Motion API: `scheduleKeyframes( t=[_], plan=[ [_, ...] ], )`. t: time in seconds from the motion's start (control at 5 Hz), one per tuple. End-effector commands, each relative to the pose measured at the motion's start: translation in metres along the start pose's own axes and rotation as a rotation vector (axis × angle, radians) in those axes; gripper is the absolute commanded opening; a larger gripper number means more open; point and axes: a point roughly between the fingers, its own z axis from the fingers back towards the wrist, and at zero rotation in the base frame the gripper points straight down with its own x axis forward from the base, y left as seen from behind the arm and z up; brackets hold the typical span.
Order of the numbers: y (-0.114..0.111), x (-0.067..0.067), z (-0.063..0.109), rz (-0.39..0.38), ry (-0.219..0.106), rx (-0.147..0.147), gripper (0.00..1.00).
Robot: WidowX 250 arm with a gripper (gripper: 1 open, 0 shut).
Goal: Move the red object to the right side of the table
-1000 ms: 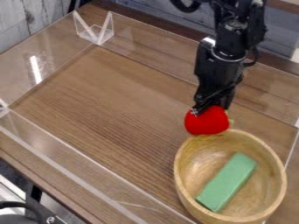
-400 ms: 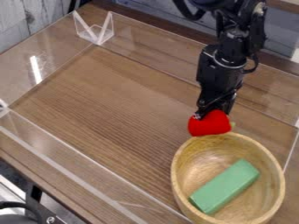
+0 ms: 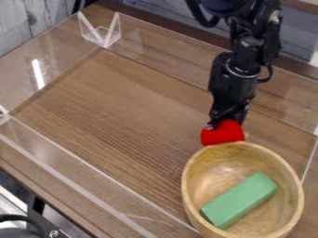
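Item: small rounded bright-red strawberry-like toy (image 3: 222, 133), right of centre in the frame, immediately above the round light-wood bowl (image 3: 244, 195); contact with the rim cannot be told.

Item: black robot gripper (image 3: 224, 115), pointing down at the toy, jaws drawn in narrow, apparently gripping it.

Item: flat green rectangular block (image 3: 236, 200), lying in the bowl, lower right of the frame.

Item: brown wood-grain tabletop (image 3: 112, 102) with low clear walls.

Step in hand, as judged: lowering the toy toward the tabletop. Recommended handling: firm, even grip; enough room to clear the bowl's rim; level, unhurried lowering onto bare wood, release only once the toy sits settled.
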Motion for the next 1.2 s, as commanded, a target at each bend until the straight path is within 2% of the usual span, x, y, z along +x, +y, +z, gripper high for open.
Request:
scheduleKeyframes(
  t=[0.0, 0.2, 0.4, 1.0],
  plan=[
    [-0.005, -0.007, 0.002, 0.025, 0.010, -0.015, 0.00],
    [-0.007, -0.007, 0.004, 0.051, 0.015, -0.002, 0.00],
    [-0.007, -0.004, 0.007, 0.061, 0.012, 0.000, 1.00],
    [-0.008, 0.009, 0.025, 0.095, 0.016, -0.014, 1.00]
  ],
)
